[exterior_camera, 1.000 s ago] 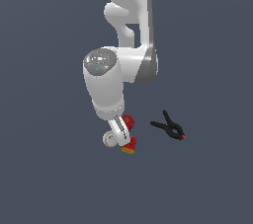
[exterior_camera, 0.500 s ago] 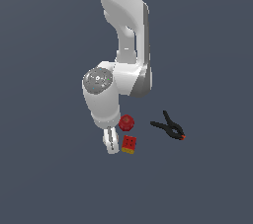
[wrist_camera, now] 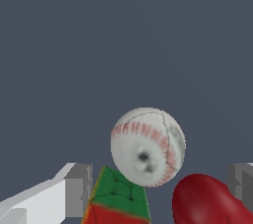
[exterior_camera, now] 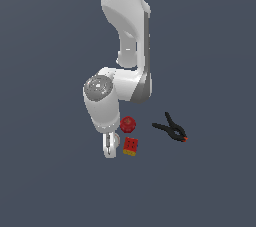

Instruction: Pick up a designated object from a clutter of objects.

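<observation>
We are seeing the gripper [exterior_camera: 109, 146] sitting low in the frame's centre, the cube [exterior_camera: 130, 146] just right of it, the ribbed object [exterior_camera: 128, 124] above the cube, and the clamp [exterior_camera: 172, 129] lying further right.

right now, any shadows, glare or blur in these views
Exterior view: flat even lighting, no cast shadows under the red cube or black clamp; only a soft sheen on the arm. Wrist view: the baseball is sharp enough to show stitching, but coarse and pixelated; no glare.

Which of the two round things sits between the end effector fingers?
The white baseball with red stitching; the red ribbed knob lies off to one side.
</observation>
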`<state>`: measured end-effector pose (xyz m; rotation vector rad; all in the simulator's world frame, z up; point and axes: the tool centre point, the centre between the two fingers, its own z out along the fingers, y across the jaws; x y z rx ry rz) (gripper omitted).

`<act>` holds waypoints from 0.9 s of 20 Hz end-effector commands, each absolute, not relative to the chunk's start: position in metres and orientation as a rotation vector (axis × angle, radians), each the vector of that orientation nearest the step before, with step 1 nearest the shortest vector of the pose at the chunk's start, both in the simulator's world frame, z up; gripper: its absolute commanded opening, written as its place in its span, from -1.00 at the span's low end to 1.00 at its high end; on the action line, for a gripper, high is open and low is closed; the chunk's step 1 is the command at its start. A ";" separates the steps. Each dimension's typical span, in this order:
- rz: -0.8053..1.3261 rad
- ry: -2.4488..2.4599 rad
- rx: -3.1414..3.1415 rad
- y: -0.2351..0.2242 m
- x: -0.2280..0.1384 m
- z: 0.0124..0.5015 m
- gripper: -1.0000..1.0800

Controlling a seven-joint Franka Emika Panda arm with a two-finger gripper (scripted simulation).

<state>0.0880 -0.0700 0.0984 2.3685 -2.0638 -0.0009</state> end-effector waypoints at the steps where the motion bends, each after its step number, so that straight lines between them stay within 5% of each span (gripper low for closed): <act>1: -0.001 -2.064 2.368 -0.070 0.088 0.098 0.92; 18: 0.000 -2.070 2.363 -0.070 0.088 0.048 0.92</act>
